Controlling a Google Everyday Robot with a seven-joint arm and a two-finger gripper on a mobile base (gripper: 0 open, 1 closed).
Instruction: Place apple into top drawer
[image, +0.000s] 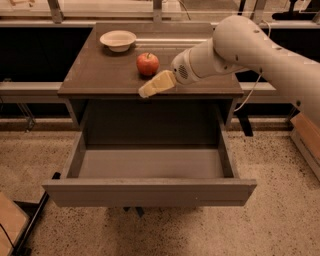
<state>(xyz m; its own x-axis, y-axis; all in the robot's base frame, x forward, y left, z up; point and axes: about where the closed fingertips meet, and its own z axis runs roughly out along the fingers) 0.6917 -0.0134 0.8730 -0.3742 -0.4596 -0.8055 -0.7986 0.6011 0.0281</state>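
Jaws hover near the apple (148, 63), top drawer (150, 192) standing open.

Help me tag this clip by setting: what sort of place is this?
Probably a robotics lab or test area, not a home: speckled floor, metal rails behind a cabinet, its top drawer open. The gripper hangs over the cabinet top, near the apple.
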